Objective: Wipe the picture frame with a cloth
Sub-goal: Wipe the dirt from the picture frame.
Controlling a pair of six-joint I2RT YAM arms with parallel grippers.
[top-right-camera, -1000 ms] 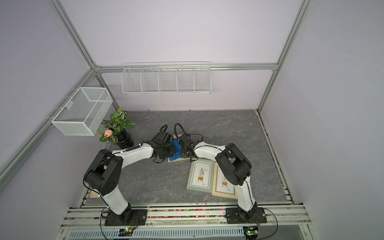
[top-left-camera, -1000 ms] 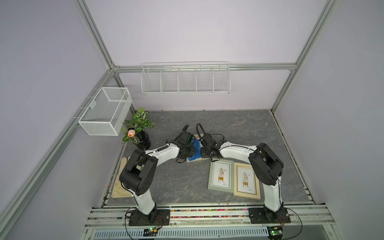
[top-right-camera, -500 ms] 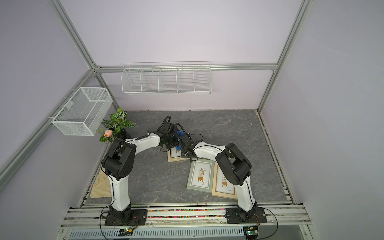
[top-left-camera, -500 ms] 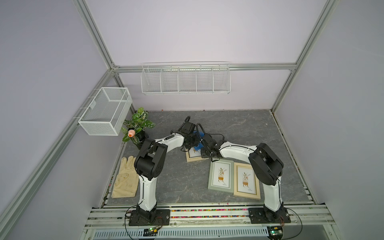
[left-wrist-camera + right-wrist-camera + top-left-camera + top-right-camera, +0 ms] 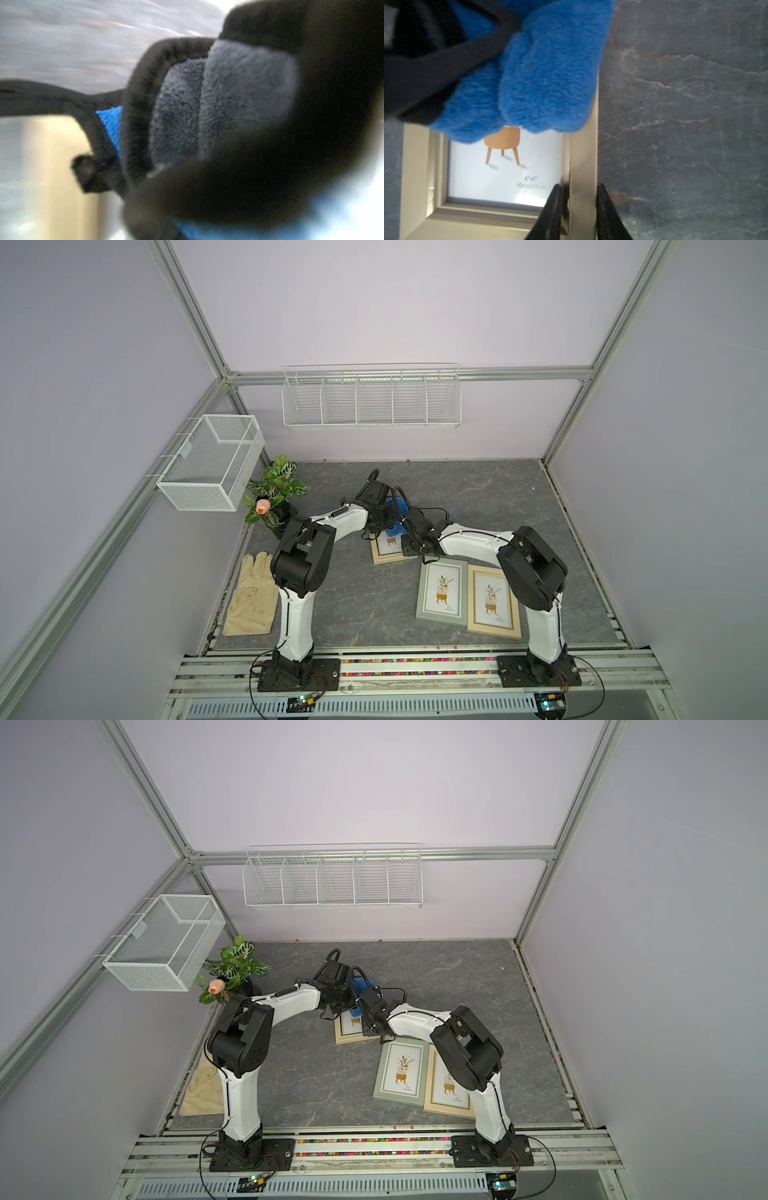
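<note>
A light-wood picture frame (image 5: 384,559) (image 5: 348,1039) lies flat mid-table, showing a plant-pot print. My right gripper (image 5: 578,187) (image 5: 409,548) is shut on one long side rail of the frame (image 5: 583,162), one finger inside the rail and one outside. The royal-blue cloth (image 5: 550,72) (image 5: 393,529) (image 5: 360,984) is bunched over the frame's far end, touching the glass. My left gripper (image 5: 383,519) (image 5: 344,997) is shut on the cloth from above. The left wrist view is blurred and mostly dark, with slivers of cloth (image 5: 110,124) and frame (image 5: 62,145).
Two more frames lie near the front right, a grey-green one (image 5: 422,593) and a light-wood one (image 5: 515,605). A beige glove (image 5: 251,597) lies at the left edge. A potted plant (image 5: 276,493) stands back left, below a wire basket (image 5: 212,460). A wire rack (image 5: 370,398) hangs on the back wall.
My left arm has swung toward the back with the cloth, dragging it off the near part of the frame and uncovering the print. The right gripper has stayed on the rail.
</note>
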